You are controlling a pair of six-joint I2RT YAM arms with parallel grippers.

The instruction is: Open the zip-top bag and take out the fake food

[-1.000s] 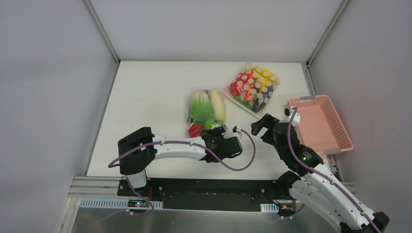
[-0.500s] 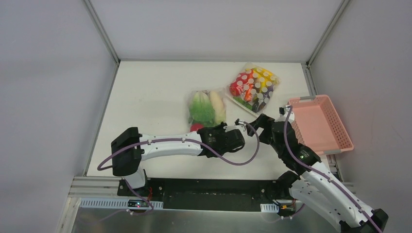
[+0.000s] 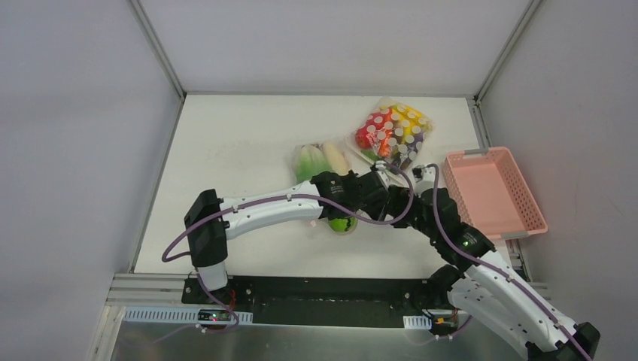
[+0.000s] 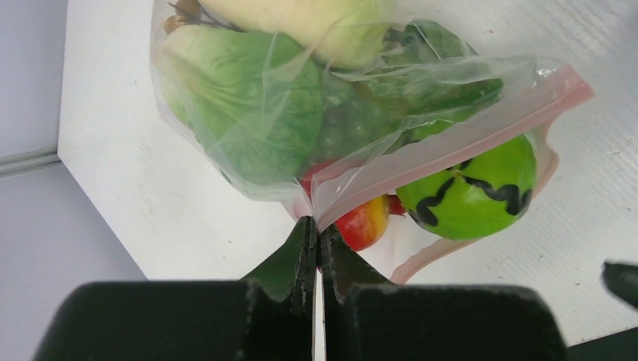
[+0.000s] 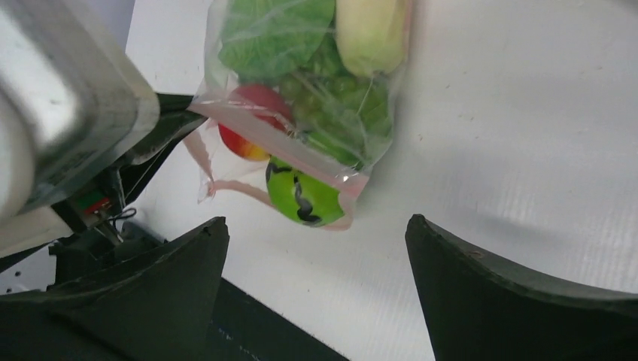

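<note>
**Zip-top bag.** The zip-top bag (image 4: 248,128) lay near the middle of the bench (image 3: 241,150), with its mouth turned toward the arms. The mouth stood open. The upper pink zip strip (image 4: 451,143) was lifted clear of the lower one.

**Contents.**
- A green round fruit (image 4: 470,188) with black stripes sat in the open mouth, between the two strips.
- A red apple (image 4: 365,222) lay just beside it, touching the upper strip.
- Lettuce (image 4: 248,98) and a white radish (image 4: 301,22) filled the far end of the bag.

**Left hand.** The left hand (image 4: 316,226) was closed. Its fingers pinched the upper zip strip at the corner next to the apple.

**Right hand.** The right hand (image 5: 316,222) hung near the mouth of the bag with its fingers spread wide. It held nothing and was not touching the plastic.

**Surroundings.** A second bag (image 3: 393,135), clear with white dots and holding red, orange and yellow items, lay on the bench behind the zip-top bag to its right, just beside it. A pink basket (image 3: 496,192) stood at the right edge of the bench.
</note>
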